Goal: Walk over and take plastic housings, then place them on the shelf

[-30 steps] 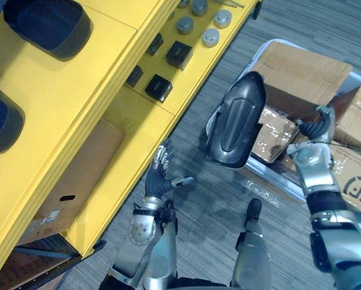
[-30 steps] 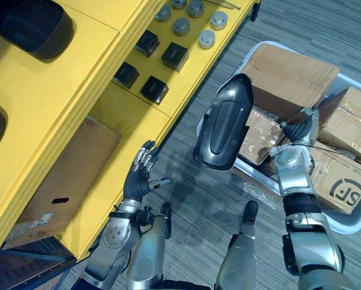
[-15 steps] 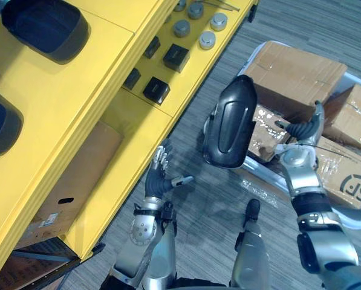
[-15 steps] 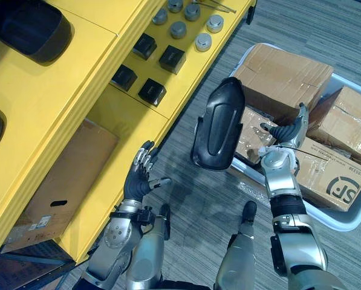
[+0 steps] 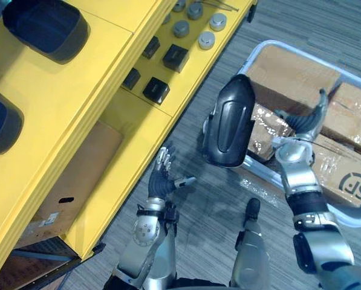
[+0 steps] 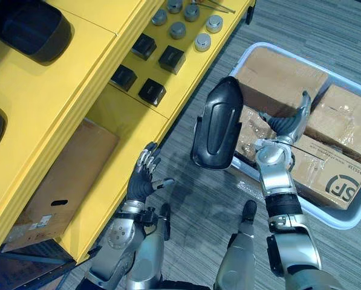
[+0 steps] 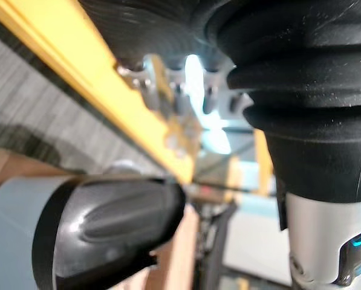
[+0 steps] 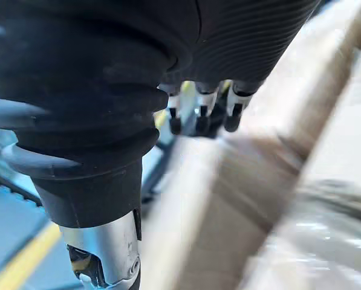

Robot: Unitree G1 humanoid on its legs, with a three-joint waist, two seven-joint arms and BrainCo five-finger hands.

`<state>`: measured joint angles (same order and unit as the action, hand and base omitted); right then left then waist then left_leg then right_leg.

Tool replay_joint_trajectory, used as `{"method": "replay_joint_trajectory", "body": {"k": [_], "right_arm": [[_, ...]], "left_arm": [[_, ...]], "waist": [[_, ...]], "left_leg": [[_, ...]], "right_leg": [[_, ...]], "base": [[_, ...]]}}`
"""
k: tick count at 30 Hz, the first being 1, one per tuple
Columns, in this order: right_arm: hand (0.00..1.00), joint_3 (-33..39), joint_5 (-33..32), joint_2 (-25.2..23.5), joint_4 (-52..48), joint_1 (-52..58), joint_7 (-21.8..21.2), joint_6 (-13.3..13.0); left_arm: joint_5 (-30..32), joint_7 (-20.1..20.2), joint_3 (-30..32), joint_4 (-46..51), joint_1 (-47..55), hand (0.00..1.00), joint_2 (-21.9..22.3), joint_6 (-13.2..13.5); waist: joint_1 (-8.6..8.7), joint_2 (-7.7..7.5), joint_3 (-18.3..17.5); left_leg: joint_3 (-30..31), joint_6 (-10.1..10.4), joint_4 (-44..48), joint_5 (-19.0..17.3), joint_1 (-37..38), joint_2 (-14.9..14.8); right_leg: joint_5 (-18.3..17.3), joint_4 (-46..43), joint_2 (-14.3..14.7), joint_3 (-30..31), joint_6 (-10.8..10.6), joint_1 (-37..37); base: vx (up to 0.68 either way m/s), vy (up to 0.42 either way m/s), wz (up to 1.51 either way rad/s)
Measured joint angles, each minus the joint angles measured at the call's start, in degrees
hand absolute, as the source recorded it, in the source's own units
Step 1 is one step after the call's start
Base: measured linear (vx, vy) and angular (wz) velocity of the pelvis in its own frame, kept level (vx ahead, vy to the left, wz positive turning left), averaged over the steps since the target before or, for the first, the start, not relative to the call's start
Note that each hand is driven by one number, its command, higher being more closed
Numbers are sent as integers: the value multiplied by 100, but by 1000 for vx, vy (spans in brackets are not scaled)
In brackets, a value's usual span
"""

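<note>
Now | housing (image 5: 228, 121): upright by bin (image 6: 349, 222) rim, unheld | right hand (image 5: 304, 121), left hand (image 5: 162, 180): fingers straight, empty | swing your right hand across, grip its edge squarely.

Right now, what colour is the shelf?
Yellow shelf, clearest in the left eye view.

Yellow shelf (image 5: 65, 90) on a grey striped floor (image 5: 313, 24)
Two dark plastic housings (image 5: 44, 27) are seen on the shelf's top level. On the level below, black blocks (image 5: 156, 89) and grey round pieces (image 5: 207, 40) are laid out in rows, and a brown carton (image 5: 71, 181) is stored lower still. Beside the shelf, a grey bin (image 6: 316, 210) of cardboard boxes (image 6: 277, 72) is set on the floor.
</note>
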<state>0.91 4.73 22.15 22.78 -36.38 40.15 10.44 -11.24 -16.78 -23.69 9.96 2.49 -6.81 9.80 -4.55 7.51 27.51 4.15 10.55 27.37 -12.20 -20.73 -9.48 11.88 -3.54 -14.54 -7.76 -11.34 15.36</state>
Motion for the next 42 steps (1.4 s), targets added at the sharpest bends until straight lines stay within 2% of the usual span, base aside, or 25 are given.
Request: {"method": "replay_joint_trajectory", "body": {"k": [3, 8, 16, 22, 25, 30, 42], "right_arm": [[0, 64, -3, -51, -143, 176, 0, 140], [0, 256, -127, -144, -221, 337, 0, 348], [0, 236, -176, -220, -372, 426, -68, 338], [0, -62, -144, -459, -476, 458, -631, 207], [0, -345, 18, -585, -470, 459, -852, 59], [0, -690, 257, -770, -379, 457, -1148, 53], [0, -975, 530, -859, 265, 353, -1391, 100]], "left_arm": [[-1, -59, 4, 2, 21, 0, 5, 0], [-2, -69, 49, 38, 163, 0, 100, -1], [-1, -65, 58, 136, 214, 0, 116, -14], [-1, -66, 119, 147, 207, 0, 275, -67], [0, -65, 124, 147, 188, 0, 288, -81], [1, -65, 143, 147, 183, 0, 288, -124], [3, -60, 156, 143, -19, 0, 275, -232]], "waist": [[5, -105, -49], [109, -108, -47], [152, -110, -46], [135, -110, -44], [100, -109, -44], [21, -104, -34], [-92, -102, -32]], "left_leg": [[-65, 1, -61, 0, 48, 11], [-110, 1, -88, 0, 86, 9], [-114, 2, -89, 0, 89, 9], [-116, 2, -101, 0, 89, 9], [-116, 2, -107, 0, 89, 10], [-107, 1, -112, 1, 85, 11], [-59, -4, -121, 8, 66, 22]], "right_leg": [[-8, -50, -31, 27, 8, 53], [-15, -72, -37, 53, 12, 80], [-16, -72, -39, 53, 14, 82], [-16, -72, -40, 51, 15, 88], [-18, -72, -42, 48, 17, 89], [-24, -72, -45, 30, 25, 83], [-43, -88, -49, -8, 51, 60]], "base": [[16, 18, -8], [27, 31, -5], [14, 32, 0], [24, 35, 0], [21, 32, 0], [9, 15, 0], [0, 0, 1]]}}
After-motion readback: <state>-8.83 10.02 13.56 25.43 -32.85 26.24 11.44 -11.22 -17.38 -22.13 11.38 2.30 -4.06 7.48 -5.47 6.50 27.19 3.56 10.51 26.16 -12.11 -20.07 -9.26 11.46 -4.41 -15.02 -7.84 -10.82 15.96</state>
